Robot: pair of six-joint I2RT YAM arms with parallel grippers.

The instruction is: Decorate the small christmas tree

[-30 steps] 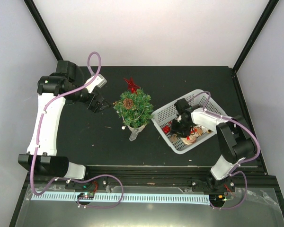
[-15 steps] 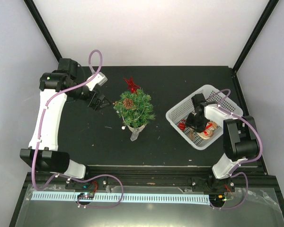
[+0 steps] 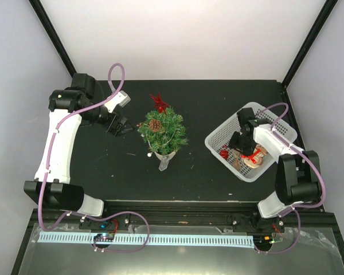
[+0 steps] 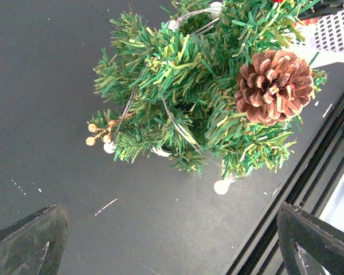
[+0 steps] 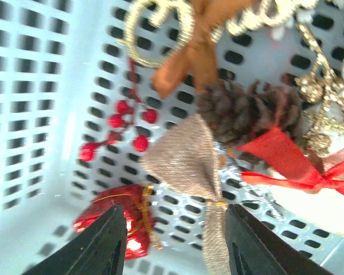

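The small christmas tree [image 3: 162,130] stands mid-table on a whitish base, with a pine cone [image 3: 155,124] and a red star [image 3: 158,102] on it. In the left wrist view the tree [image 4: 200,97] and its pine cone [image 4: 273,87] fill the top. My left gripper [image 3: 120,126] is open and empty, just left of the tree. My right gripper [image 3: 239,143] is open inside the white basket [image 3: 219,136], above a burlap bow [image 5: 189,157] and a red gift ornament [image 5: 117,220], with nothing between its fingers.
The basket also holds a red berry sprig [image 5: 120,129], a pine cone [image 5: 249,112], a red ribbon [image 5: 292,163] and gold ornaments [image 5: 160,34]. A gold berry sprig [image 4: 100,133] hangs at the tree's side. The table's front rail [image 3: 183,209] runs along the near edge.
The basket has slid to the right across the table with my right gripper inside it. My left gripper has stayed beside the tree, shifting only slightly.
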